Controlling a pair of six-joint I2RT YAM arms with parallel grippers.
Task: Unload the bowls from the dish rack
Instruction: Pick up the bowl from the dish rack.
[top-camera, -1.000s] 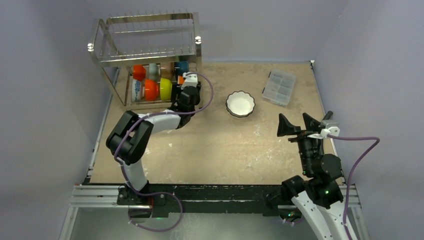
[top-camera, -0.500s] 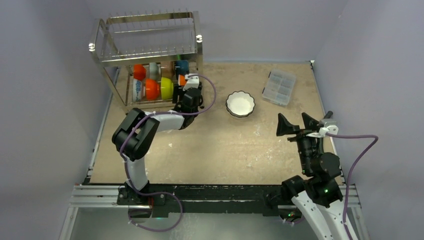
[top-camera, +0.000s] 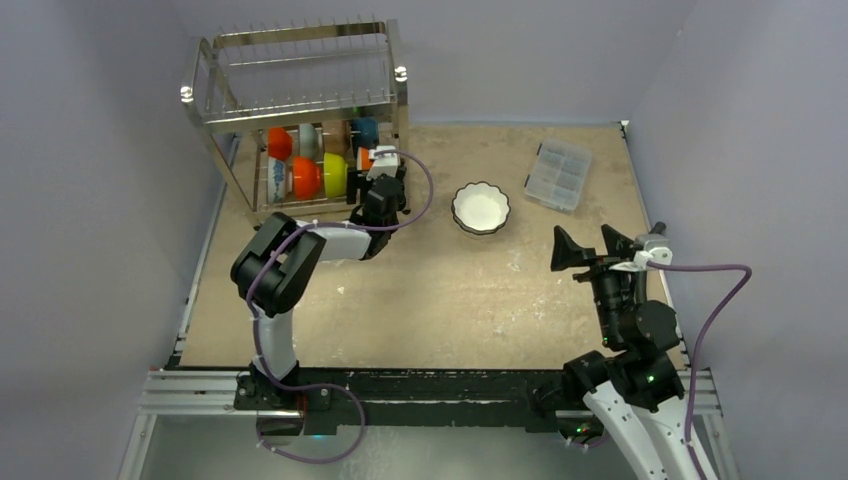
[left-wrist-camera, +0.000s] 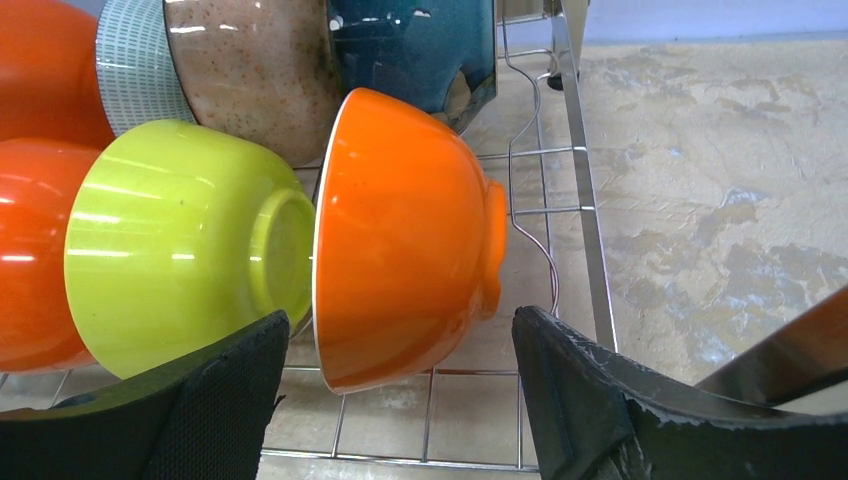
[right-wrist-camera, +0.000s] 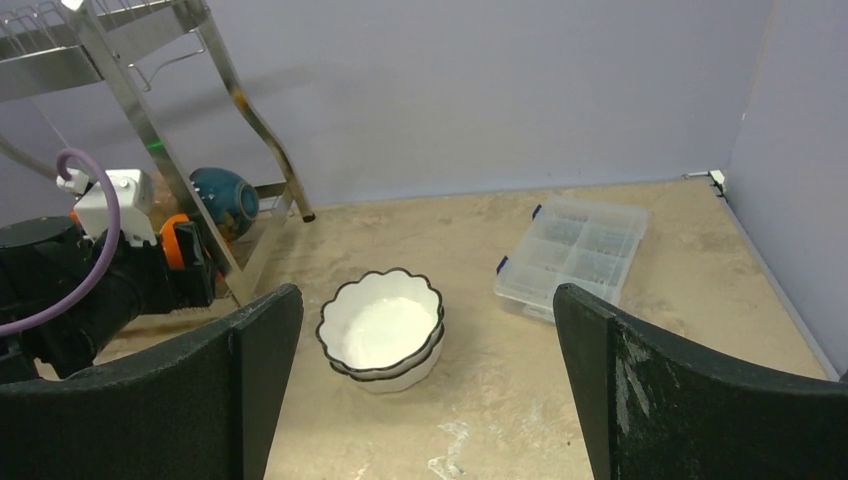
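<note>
Bowls are stood on edge in two rows on the lower tier of the dish rack (top-camera: 300, 95), at the table's (top-camera: 430, 300) far left corner. An orange bowl (left-wrist-camera: 400, 240) is seen at the right end of the near row. Its mouth is turned toward the foot of the yellow-green bowl (left-wrist-camera: 170, 240) just beside it, and its own foot is pointed at the rack's right end. Its axis is laid along the rack's length. A tan bowl (left-wrist-camera: 250, 80) and a teal bowl (left-wrist-camera: 410, 50) are set behind.

The left gripper (left-wrist-camera: 400, 345) is held with jaws wide, one finger on either side of the orange bowl. Small gaps are visible and nothing is gripped. The rack's end wire is just beside the bowl's foot, with bare table beyond.

Two white scalloped bowls (top-camera: 481, 208) are stacked mid-table, well apart from the rack. The right gripper (top-camera: 585, 240) is held wide, holding nothing, near the right edge.
</note>
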